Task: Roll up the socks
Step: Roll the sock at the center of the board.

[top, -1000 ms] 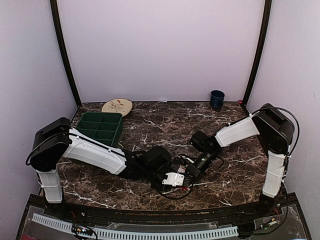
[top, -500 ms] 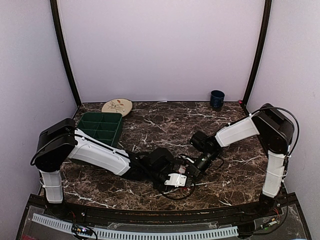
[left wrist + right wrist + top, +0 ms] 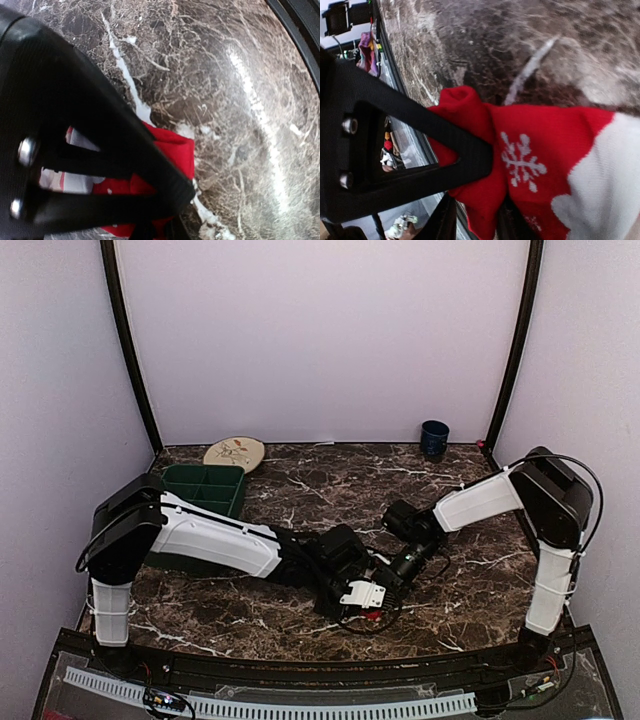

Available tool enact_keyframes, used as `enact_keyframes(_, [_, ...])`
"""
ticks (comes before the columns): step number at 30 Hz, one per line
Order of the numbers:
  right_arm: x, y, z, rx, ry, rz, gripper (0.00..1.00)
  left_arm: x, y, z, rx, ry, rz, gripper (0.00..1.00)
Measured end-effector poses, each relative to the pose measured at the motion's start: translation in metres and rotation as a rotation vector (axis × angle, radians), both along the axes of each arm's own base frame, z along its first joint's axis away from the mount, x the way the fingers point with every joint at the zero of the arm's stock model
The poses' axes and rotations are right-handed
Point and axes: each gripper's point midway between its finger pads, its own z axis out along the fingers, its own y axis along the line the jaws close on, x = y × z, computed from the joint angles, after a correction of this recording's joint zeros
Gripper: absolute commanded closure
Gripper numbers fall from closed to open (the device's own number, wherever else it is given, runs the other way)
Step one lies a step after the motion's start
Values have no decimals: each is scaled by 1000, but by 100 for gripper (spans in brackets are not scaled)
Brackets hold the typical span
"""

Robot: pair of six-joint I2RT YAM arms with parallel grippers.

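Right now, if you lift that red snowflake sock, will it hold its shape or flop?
Probably flops: the red sock bunches and folds in the right wrist view. Likely light, soft knit, so unlikely to slip. It shouldn't roll; its folded edge lies flat on the table.

Bright, even overhead light; white glare streak across the glossy worktop; wrist views soft, blurred and warped toward edges.

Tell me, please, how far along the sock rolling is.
Done: nothing looks finished. In hand: the red sock is bunched in the right arm's jaws, with the left arm's jaws at it too, near the front edge of the table. Left: finishing the roll; the black sock is not visible.
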Motion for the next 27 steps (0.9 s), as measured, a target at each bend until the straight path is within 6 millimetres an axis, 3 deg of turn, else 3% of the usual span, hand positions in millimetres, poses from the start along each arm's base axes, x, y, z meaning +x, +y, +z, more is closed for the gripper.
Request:
enact_keyframes(10, [11, -6, 3, -44, -90, -47, 62, -15, -3, 3, 83, 244, 58, 95])
enact_keyframes(16, [16, -10, 4, -51, -127, -90, 60, -26, 12, 3, 143, 374, 101, 95])
enact_keyframes(27, [38, -26, 6, -122, -264, -213, 58, -25, 44, 4, 228, 608, 224, 95])
